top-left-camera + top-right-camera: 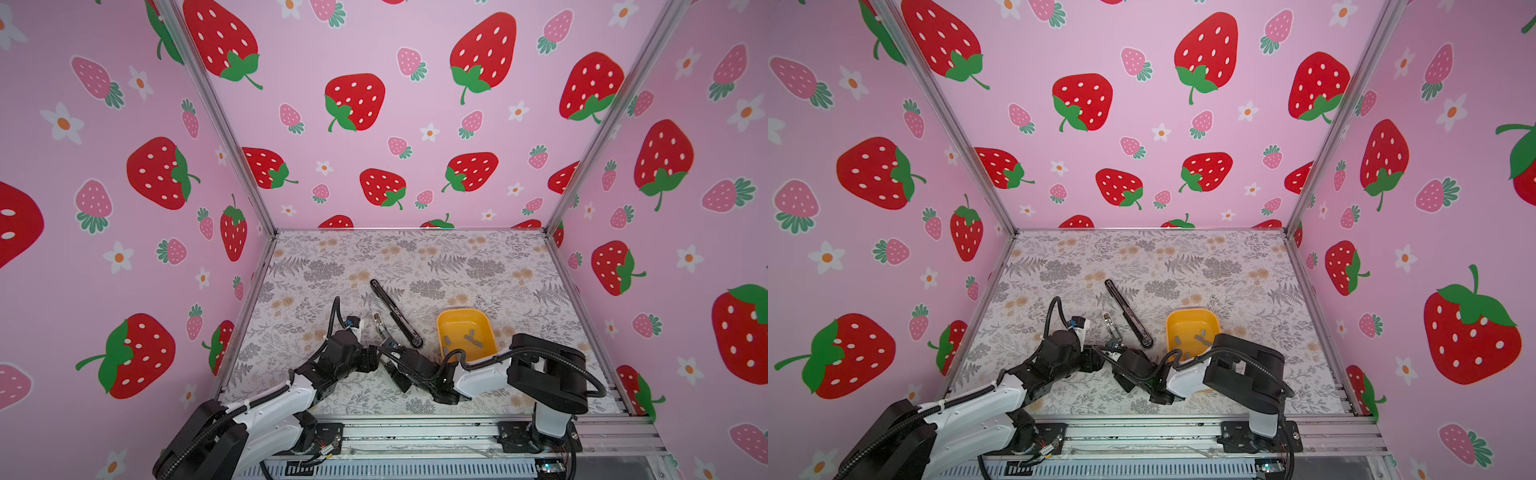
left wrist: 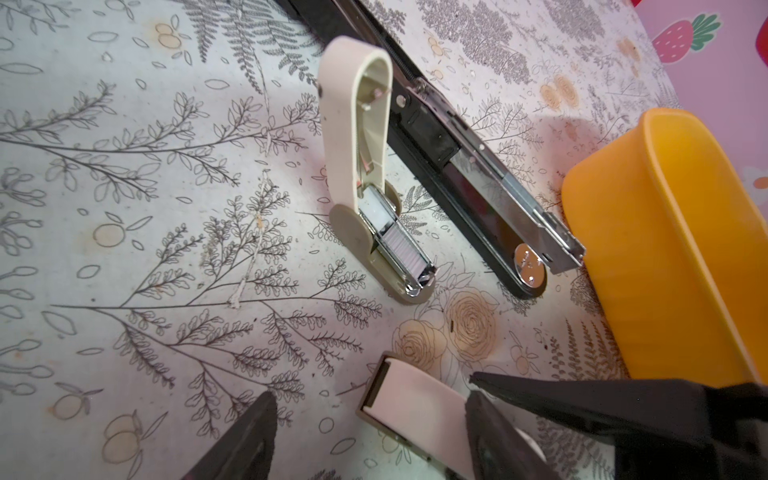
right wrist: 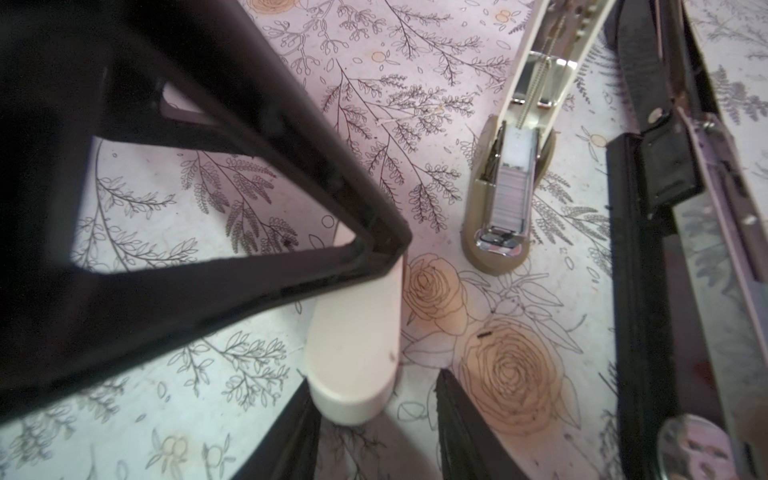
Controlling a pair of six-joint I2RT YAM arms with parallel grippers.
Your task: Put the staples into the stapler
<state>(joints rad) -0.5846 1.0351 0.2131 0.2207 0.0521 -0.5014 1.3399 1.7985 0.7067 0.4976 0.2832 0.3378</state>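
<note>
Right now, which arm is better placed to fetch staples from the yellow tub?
Probably right: the right arm stands beside the yellow tub holding the staples, though the right gripper reaches toward the middle. The left arm works left of the open black stapler, farther from the tub.

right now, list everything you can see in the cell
black stapler: one, black, opened, mid-table
open small stapler: one, beige, beside the black stapler
closed small stapler: one, cream, between the two grippers
bin: one, yellow, right of the black stapler
staples: several, grey, in the bin
table: one, floral print, underneath
walls: three, pink with strawberries, around the table
left gripper: one, black, open, at the closed small stapler
right gripper: one, black, open, opposite it
</note>
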